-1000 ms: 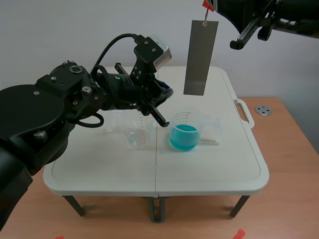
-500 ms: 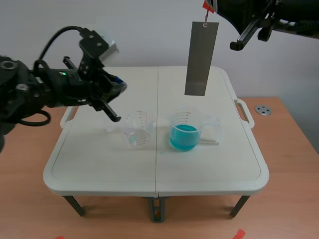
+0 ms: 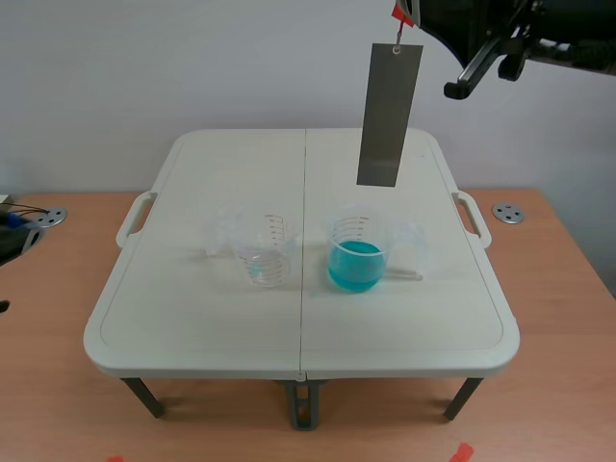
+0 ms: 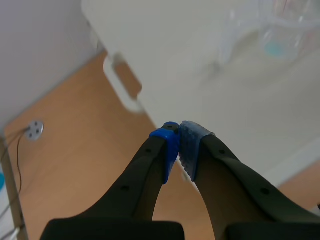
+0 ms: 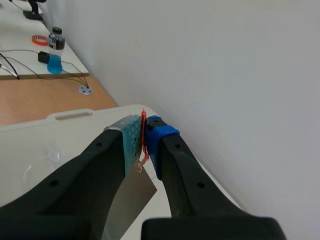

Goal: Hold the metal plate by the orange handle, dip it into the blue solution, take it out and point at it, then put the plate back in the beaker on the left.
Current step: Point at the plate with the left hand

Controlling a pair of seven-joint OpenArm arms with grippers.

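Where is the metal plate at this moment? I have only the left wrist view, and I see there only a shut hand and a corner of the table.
Observer: The metal plate hangs in the air. Its lower edge is clearly higher than the beaker of blue solution.
Operator: What is holding it there?
Observer: The right hand is shut on the orange handle, and the plate dangles under it.
Operator: And the left beaker, how does it stand?
Observer: The left beaker stands upright beside the blue one, not touching it.
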